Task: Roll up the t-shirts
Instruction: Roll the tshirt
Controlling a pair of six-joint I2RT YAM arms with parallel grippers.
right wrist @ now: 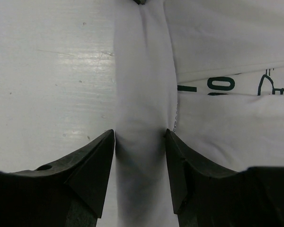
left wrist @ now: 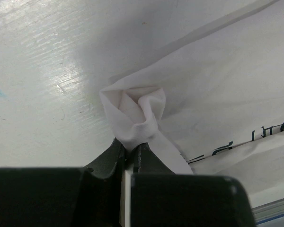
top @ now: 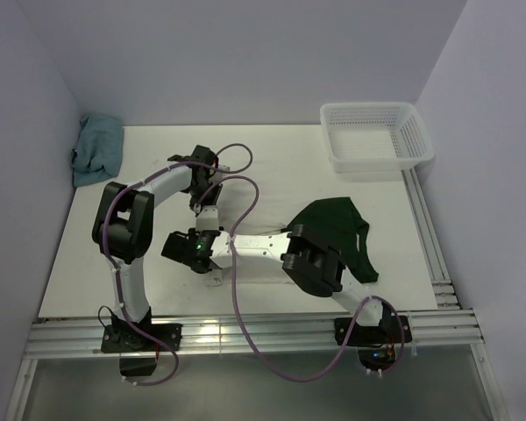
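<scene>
One t-shirt (top: 333, 230) is being worked just nearer than the basket (top: 423, 145), hardly rolled. Seemingly only a first narrow turn is being formed. Its bunched end is being pinched tight by the left gripper (left wrist: 129, 150). The turn is being straddled by the right gripper (right wrist: 140, 139), jaws wide, grip unclear.

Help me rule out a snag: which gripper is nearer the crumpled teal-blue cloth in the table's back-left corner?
Left. The left gripper, shut on the cream-white t-shirt, is right of the teal-blue cloth, toward the arm bases; the right gripper is even nearer the bases, farther off.
</scene>
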